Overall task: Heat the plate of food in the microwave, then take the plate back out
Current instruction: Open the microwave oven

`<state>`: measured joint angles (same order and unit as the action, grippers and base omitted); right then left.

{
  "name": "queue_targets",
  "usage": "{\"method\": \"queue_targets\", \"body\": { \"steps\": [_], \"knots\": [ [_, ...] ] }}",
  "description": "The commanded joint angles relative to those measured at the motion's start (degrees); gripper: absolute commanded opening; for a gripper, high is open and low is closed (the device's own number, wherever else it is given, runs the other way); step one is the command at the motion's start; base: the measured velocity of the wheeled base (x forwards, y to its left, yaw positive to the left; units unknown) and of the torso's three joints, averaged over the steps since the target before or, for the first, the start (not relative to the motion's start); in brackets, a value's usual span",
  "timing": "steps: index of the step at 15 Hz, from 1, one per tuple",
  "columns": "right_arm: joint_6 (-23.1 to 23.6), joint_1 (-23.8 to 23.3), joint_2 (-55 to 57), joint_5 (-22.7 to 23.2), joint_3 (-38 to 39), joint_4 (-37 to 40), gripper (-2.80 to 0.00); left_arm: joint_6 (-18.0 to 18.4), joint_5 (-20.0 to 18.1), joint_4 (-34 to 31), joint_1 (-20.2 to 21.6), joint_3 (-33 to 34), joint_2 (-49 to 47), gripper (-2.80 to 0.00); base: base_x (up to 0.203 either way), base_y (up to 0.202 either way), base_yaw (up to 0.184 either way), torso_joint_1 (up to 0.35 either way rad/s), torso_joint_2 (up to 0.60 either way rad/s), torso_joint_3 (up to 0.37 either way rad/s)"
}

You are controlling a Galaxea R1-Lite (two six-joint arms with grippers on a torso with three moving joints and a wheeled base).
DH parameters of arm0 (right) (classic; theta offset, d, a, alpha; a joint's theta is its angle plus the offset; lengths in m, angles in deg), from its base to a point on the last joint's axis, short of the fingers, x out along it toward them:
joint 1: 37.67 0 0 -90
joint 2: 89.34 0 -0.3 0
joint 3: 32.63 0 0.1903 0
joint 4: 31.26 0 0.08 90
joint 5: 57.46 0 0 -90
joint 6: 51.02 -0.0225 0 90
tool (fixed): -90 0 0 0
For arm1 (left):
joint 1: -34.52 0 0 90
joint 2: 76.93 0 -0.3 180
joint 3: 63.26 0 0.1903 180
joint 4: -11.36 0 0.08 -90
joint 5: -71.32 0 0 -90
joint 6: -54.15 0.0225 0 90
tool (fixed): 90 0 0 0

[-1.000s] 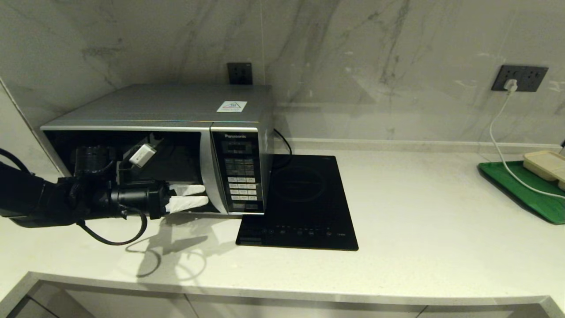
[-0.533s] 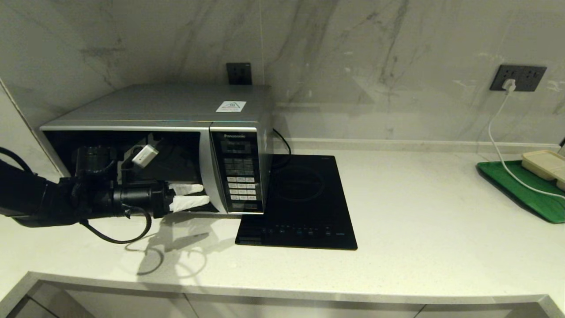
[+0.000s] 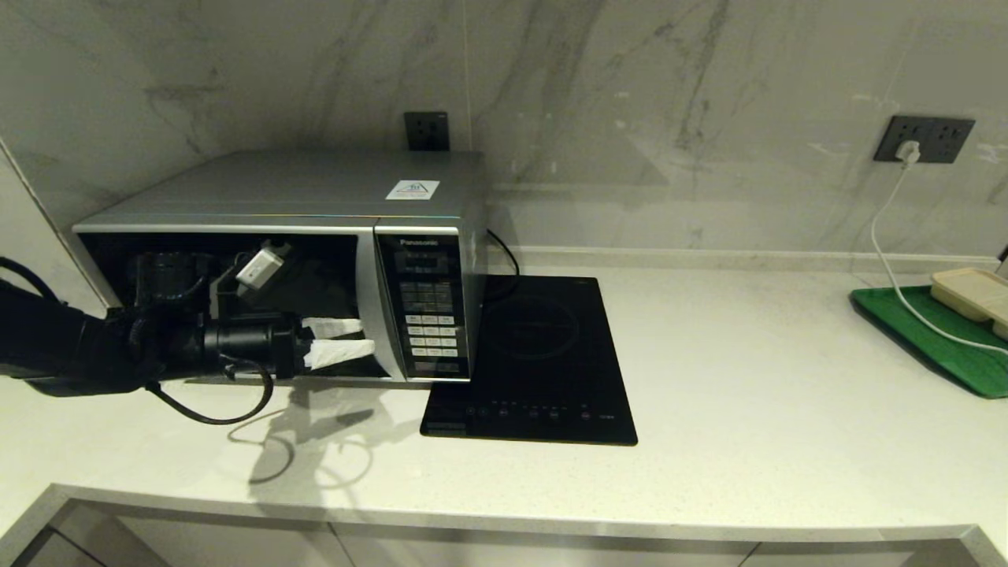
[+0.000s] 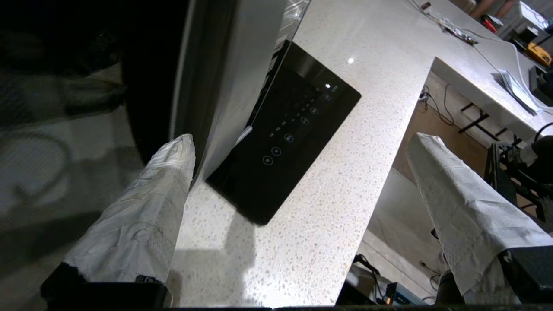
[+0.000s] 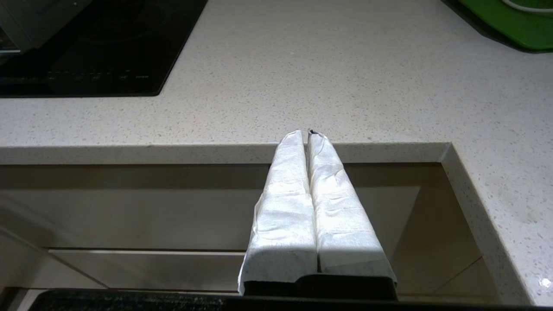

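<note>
The silver microwave (image 3: 315, 189) stands at the back left of the counter, its dark glass door shut and mirroring my arm. My left gripper (image 3: 364, 336) is low in front of the door, next to the curved silver handle strip (image 3: 368, 307), and is open with nothing between its fingers. In the left wrist view the left gripper (image 4: 300, 141) has one fingertip (image 4: 179, 151) at the seam between the dark glass and the handle strip (image 4: 233, 77). The plate of food is out of view. My right gripper (image 5: 306, 134) is shut and empty, higher than the counter's front edge.
A flat black induction cooktop (image 3: 535, 354) lies just right of the microwave. At the far right a green tray (image 3: 937, 339) carries a beige rectangular tray (image 3: 972, 293), and a white cable (image 3: 890, 244) runs to them from a wall socket.
My left gripper has moved a little closer to the door beside the handle strip. The microwave door has stayed shut.
</note>
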<state>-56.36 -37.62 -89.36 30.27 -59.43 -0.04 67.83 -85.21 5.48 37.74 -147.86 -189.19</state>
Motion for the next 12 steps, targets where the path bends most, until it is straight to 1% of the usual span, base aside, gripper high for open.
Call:
{"method": "queue_targets", "body": {
  "steps": [1, 6, 8, 10, 12],
  "knots": [
    [0.0, 0.0, 0.0, 0.0, 0.0, 0.1, -2.8, -0.1, -0.4, 0.1, -1.6, -1.0, -0.7, 0.0, 0.0, 0.0, 0.0, 0.0, 0.0, 0.0],
    [0.0, 0.0, 0.0, 0.0, 0.0, 0.1, -2.8, -0.9, -0.7, -0.1, -4.2, -1.3, -1.2, 0.0, 0.0, 0.0, 0.0, 0.0, 0.0, 0.0],
    [0.0, 0.0, 0.0, 0.0, 0.0, 0.1, -2.8, -1.6, -1.9, -0.4, -4.2, -1.0, -0.9, 0.0, 0.0, 0.0, 0.0, 0.0, 0.0, 0.0],
    [0.0, 0.0, 0.0, 0.0, 0.0, 0.1, -2.8, -3.2, -5.0, -0.4, -3.7, 1.4, 1.6, 0.0, 0.0, 0.0, 0.0, 0.0, 0.0, 0.0],
    [0.0, 0.0, 0.0, 0.0, 0.0, 0.1, -2.8, -5.3, -5.7, -0.5, -0.9, 5.4, 6.1, 0.0, 0.0, 0.0, 0.0, 0.0, 0.0, 0.0]
  ]
}}
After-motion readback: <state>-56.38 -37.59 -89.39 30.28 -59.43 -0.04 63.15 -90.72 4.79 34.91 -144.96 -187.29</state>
